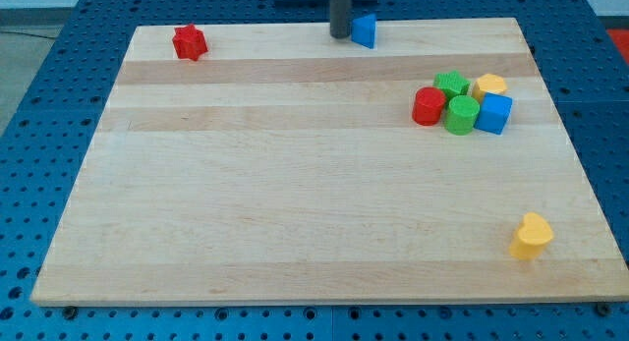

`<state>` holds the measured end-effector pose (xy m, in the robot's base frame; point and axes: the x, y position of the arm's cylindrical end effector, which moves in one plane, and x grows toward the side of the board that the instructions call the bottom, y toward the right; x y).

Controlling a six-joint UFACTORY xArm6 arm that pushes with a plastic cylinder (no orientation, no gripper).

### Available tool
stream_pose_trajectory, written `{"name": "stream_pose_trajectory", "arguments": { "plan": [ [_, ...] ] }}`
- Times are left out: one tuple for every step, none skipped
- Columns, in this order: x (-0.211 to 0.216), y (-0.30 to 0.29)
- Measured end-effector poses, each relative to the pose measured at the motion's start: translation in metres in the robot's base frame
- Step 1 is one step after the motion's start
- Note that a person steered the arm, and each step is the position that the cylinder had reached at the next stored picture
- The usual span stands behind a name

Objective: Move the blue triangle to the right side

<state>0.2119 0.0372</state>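
The blue triangle sits at the top edge of the wooden board, a little right of centre. My tip is at the view's top, right beside the blue triangle on its left, touching or nearly touching it. The rod rises out of the view's top.
A red star-shaped block lies at the top left. A cluster at the right holds a red cylinder, a green cylinder, a green star-shaped block, a yellow block and a blue cube. A yellow heart-shaped block lies at the bottom right.
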Motion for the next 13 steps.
{"name": "stream_pose_trajectory", "arguments": {
  "plan": [
    [0.0, 0.025],
    [0.002, 0.039],
    [0.011, 0.021],
    [0.013, 0.029],
    [0.013, 0.057],
    [0.013, 0.084],
    [0.013, 0.117],
    [0.013, 0.142],
    [0.013, 0.145],
    [0.013, 0.145],
    [0.013, 0.144],
    [0.013, 0.142],
    [0.03, 0.141]
  ]
}}
